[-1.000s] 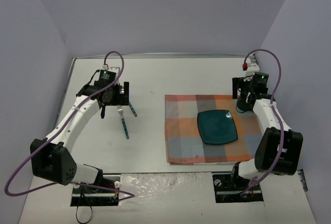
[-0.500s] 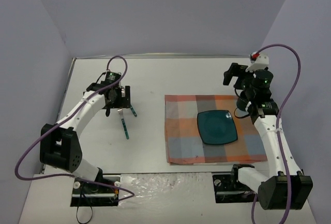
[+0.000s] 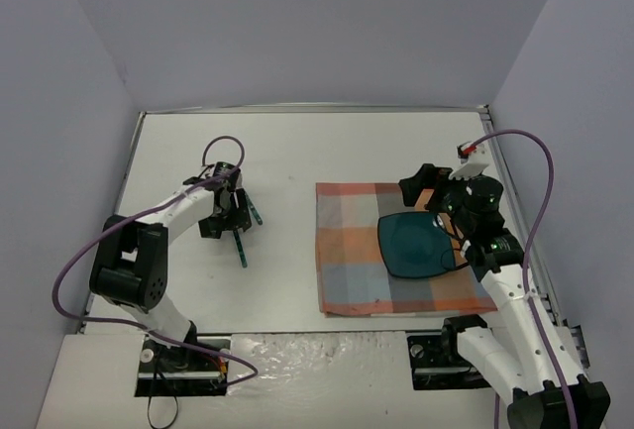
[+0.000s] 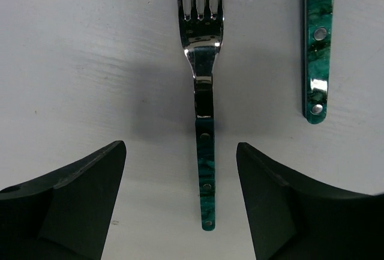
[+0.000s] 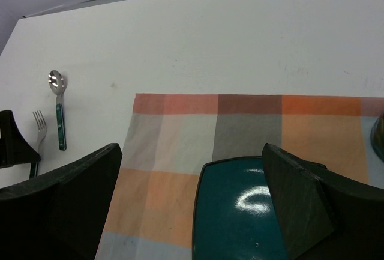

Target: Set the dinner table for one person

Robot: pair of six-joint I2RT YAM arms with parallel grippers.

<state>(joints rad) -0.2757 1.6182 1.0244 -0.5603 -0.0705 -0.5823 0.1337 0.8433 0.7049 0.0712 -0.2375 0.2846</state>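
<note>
Straddling the fork [image 4: 204, 122], the left gripper [image 4: 180, 152] is spread wide on the left half of the dinner table [image 3: 297, 152]. The fork's handle points to the near edge, with the spoon [image 4: 316, 44] beside it. The right gripper [image 5: 191, 158], wide and empty, hovers over the plate [image 3: 416, 251] on the cloth [image 3: 347, 261] by the right edge. Open surface lies along the far edge.

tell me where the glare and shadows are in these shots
Left wrist: bright glints on the steel neck of the fork, and a soft shadow on the table to its left in the picture. Right wrist: a white glare patch on the teal plate. Top external: even light, a small hot spot on the plate.
</note>
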